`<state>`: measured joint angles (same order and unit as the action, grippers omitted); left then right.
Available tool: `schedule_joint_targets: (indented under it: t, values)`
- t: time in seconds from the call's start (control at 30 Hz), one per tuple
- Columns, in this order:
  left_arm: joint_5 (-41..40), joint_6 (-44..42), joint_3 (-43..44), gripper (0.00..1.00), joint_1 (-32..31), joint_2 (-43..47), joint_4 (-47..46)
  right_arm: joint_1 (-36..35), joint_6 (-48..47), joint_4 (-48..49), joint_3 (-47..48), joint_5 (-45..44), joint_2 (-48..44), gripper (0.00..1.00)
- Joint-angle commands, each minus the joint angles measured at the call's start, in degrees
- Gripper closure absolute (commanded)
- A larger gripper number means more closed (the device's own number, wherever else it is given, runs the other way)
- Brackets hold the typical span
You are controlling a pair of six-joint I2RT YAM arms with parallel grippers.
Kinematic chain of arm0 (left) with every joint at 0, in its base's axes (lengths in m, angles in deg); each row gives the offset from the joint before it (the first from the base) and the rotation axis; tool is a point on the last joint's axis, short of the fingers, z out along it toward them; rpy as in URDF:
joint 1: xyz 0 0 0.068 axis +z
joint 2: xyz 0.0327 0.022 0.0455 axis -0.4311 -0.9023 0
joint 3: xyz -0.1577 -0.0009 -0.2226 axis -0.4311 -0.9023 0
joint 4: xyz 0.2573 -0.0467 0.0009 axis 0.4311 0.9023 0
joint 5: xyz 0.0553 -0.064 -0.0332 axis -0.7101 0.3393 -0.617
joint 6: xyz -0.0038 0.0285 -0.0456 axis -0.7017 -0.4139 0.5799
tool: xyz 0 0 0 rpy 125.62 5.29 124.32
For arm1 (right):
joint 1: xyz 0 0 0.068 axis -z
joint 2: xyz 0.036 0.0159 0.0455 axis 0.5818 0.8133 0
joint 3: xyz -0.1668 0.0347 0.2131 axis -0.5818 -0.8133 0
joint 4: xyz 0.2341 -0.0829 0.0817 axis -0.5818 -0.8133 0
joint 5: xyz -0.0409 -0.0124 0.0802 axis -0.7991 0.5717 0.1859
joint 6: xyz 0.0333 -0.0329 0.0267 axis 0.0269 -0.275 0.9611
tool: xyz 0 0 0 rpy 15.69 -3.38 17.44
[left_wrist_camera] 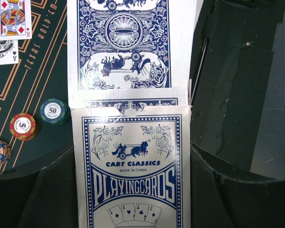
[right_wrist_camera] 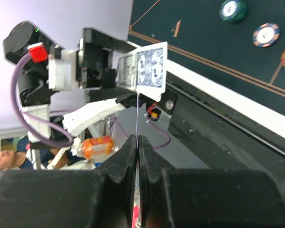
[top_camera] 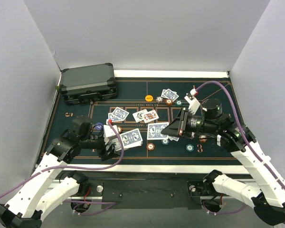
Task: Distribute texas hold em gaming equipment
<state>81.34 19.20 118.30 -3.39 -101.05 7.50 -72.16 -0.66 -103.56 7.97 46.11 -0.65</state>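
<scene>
The card box [left_wrist_camera: 133, 175] sits clamped in the left gripper [top_camera: 113, 142] over the near left of the mat [top_camera: 76, 128], with blue-backed cards [left_wrist_camera: 126, 42] sliding out of its top. It reads "CART CLASSICS, MADE IN CHINA, PLAYING CARDS". The right gripper [right_wrist_camera: 137, 142] is pinched tight on what looks like a single card [right_wrist_camera: 137, 114], seen edge-on. Dealing seems about midway: four little groups of dealt cards [top_camera: 118, 114] lie out among scattered chips [top_camera: 148, 98], with more left in the box. A teal chip [left_wrist_camera: 53, 110] says 50 and a red chip [left_wrist_camera: 23, 126] says 5. The mat reads "Texas Hold".
</scene>
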Motion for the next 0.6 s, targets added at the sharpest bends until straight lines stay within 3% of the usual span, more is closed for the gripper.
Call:
schedule_joint_targets:
  t: [0.0, 0.13, 0.3, 0.57]
  values:
    - [-0.22, -0.11, 1.34, 1.0, -0.08, 0.5, -2.34, 3.96, -6.75, -7.66, 3.57, -0.96, 3.52, 1.0]
    - [0.21, -0.47, 0.64, 1.0, -0.08, 1.03, -2.25, 7.4, -15.69, -12.5, 8.74, -10.51, 10.18, 1.0]
    - [0.31, 0.15, 0.72, 1.0, -0.08, 1.3, -2.52, 7.31, -22.22, -15.06, 15.34, -25.99, 26.68, 1.0]
    - [0.31, 0.24, 0.64, 1.0, 0.01, 1.56, -2.16, 3.1, -32.33, -26.3, 41.51, -53.32, 52.55, 1.0]
